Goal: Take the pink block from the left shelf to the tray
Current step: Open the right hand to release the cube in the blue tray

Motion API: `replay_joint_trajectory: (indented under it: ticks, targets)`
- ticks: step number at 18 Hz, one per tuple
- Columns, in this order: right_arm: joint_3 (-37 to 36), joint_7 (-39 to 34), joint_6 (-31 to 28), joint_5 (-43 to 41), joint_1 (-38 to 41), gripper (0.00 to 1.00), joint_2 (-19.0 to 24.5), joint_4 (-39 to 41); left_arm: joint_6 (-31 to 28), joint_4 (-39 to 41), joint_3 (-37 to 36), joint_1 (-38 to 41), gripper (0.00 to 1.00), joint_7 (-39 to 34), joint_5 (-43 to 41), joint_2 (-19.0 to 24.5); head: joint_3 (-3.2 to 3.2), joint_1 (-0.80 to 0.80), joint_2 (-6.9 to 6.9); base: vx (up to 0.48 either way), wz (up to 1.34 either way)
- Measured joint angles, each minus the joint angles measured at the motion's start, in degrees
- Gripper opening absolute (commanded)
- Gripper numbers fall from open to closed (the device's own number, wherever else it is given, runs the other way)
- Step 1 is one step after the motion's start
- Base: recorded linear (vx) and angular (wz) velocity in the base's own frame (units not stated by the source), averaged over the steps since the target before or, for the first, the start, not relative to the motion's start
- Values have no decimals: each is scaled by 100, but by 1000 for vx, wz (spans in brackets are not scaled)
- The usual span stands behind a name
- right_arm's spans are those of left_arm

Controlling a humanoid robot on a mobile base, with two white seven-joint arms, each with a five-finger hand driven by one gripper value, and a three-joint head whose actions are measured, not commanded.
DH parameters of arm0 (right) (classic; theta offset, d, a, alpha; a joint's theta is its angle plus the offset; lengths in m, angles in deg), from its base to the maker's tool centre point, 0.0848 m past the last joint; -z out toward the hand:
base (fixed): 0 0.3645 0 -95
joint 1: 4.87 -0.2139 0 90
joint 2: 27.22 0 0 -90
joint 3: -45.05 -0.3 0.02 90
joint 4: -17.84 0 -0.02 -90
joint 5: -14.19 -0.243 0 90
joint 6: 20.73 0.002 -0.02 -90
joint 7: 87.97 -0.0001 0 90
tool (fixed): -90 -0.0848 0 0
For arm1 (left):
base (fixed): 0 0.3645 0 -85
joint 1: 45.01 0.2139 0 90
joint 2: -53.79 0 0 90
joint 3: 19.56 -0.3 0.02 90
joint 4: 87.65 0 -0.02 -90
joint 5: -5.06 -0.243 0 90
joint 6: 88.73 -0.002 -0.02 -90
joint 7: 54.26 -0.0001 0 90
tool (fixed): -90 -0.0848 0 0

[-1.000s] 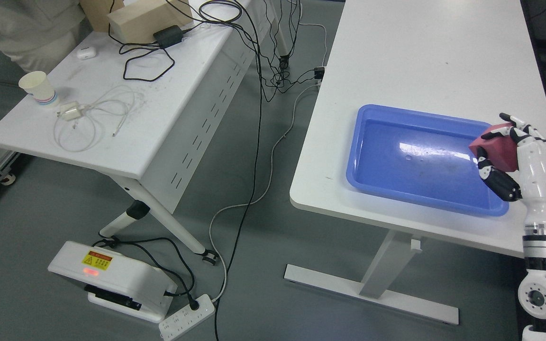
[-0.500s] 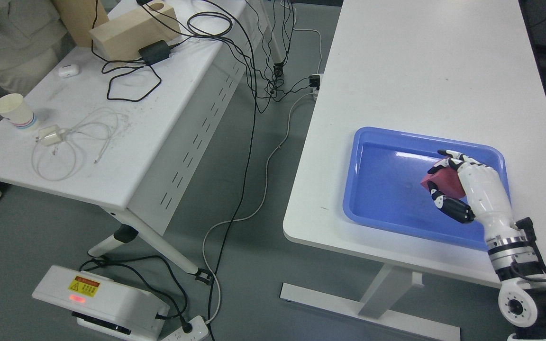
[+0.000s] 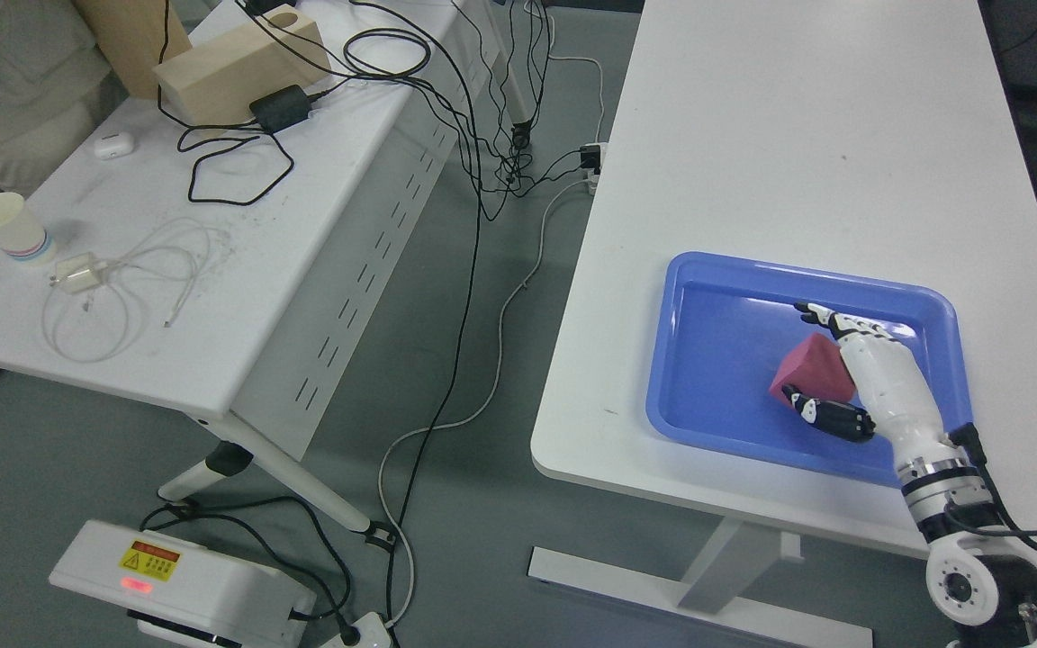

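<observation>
Right hand: your white robot hand with black finger joints reaches into the tray from the lower right; thumb below and fingers above are open around the block.
Block: the pink, flat-faced cube-like block sits low over the middle-right of the tray floor, tilted on a corner. You cannot tell whether it touches the floor yet.
Tray: the shallow blue plastic tray lies near the front edge of the white tabletop, nothing else in it.
Left hand: not in view.
Step in hand (judgement): release into the tray; task looks nearly done.
Risk 1: opening while the block is tilted may let it tip and roll toward the tray's near wall.
Risk 2: the glossy tray floor looks slippery; a finger dragging on withdrawal could slide the block or nudge the tray toward the tabletop's edge.
Risk 3: the thumb under the block could catch it on lift-out.
Surroundings: second white table at left, carrying cables and a paper cup, stands well apart.
</observation>
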Motion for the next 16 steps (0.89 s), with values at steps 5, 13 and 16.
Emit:
replay_joint_trajectory:
  ticks: [5, 13, 16]
  targets:
    - [-4, 6, -84, -633, -109, 99, 42, -24, -1, 0, 0, 0, 100, 0, 0, 0, 0, 0, 0, 2, 0]
    - [-579, 115, -1093, -1947, -210, 100, 285, -46, -2, 0, 0, 0, 100, 0, 0, 0, 0, 0, 0, 0, 0]
    - [-782, 120, -1589, -2423, -224, 100, 365, -50, -2, 0, 0, 0, 100, 0, 0, 0, 0, 0, 0, 0, 0]
